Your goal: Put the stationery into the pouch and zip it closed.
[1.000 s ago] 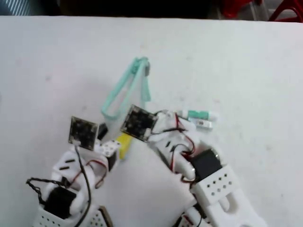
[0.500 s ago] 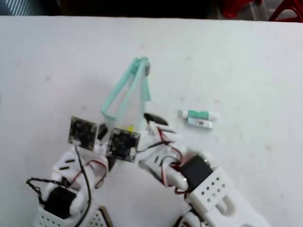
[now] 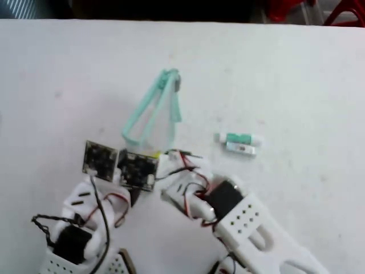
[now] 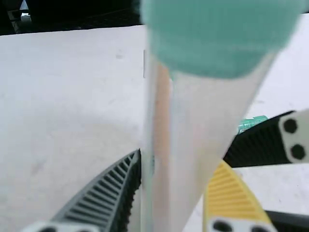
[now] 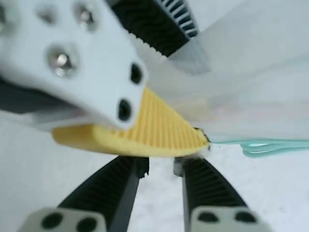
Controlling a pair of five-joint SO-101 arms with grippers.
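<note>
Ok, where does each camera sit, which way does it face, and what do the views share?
High view: fixed above, looking down on table, pouch, stationery, left arm, right arm.
Left wrist view: on that arm, facing the pouch clamped in the left claw.
Right wrist view: on that arm, looking past the open right claw at the pouch.
Shared: both wrist views show the left claw's yellow finger.
</note>
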